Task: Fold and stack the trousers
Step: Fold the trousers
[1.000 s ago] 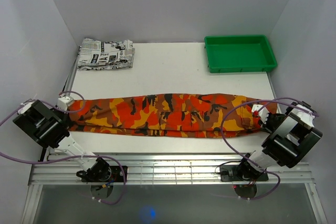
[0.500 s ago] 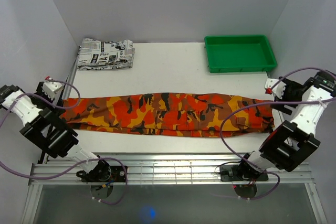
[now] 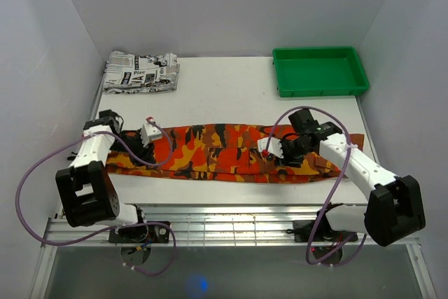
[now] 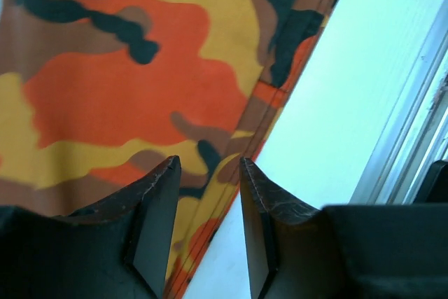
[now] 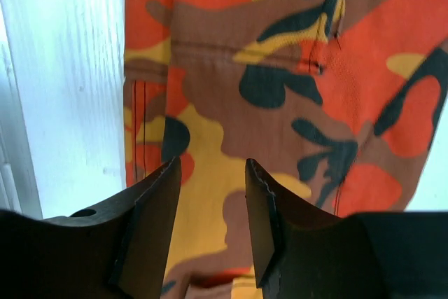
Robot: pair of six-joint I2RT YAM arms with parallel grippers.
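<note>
**Both arms swung in over the trousers**

Half a second before, both arms were held out wide past the ends of the desk. Now each had come inward, with its pincer low over the cloth. The trousers themselves lay much as before.

Nearest the camera, the aluminium rail (image 3: 231, 225) carried the two bases, with purple cables (image 3: 28, 187) looping off them. The left arm rose along the left edge and bent inward at the elbow. The left pincer (image 3: 150, 131) pointed toward the middle, above the left end of the trousers (image 3: 224, 152). In its wrist view the left pincer (image 4: 208, 166) stood apart with nothing between the fingers, over the near hem where the trousers (image 4: 105, 82) met the bare desk (image 4: 329, 103).

The right arm stretched diagonally up and left from its base. The right pincer (image 3: 269, 148) faced left, over the cloth right of centre. Its wrist view showed the right pincer (image 5: 210, 166) likewise apart and gripping nothing, above seams in the trousers (image 5: 280, 68) and beside a strip of desk (image 5: 70, 68).

The trousers lay flat as one long band across the desk (image 3: 231, 89), left to right.

Farther back, a folded newspaper-print garment (image 3: 140, 71) sat at the far left corner. Its lettering was mostly too small to read, though "Plac" seemed legible. A green tray (image 3: 318, 71) sat at the far right.
</note>
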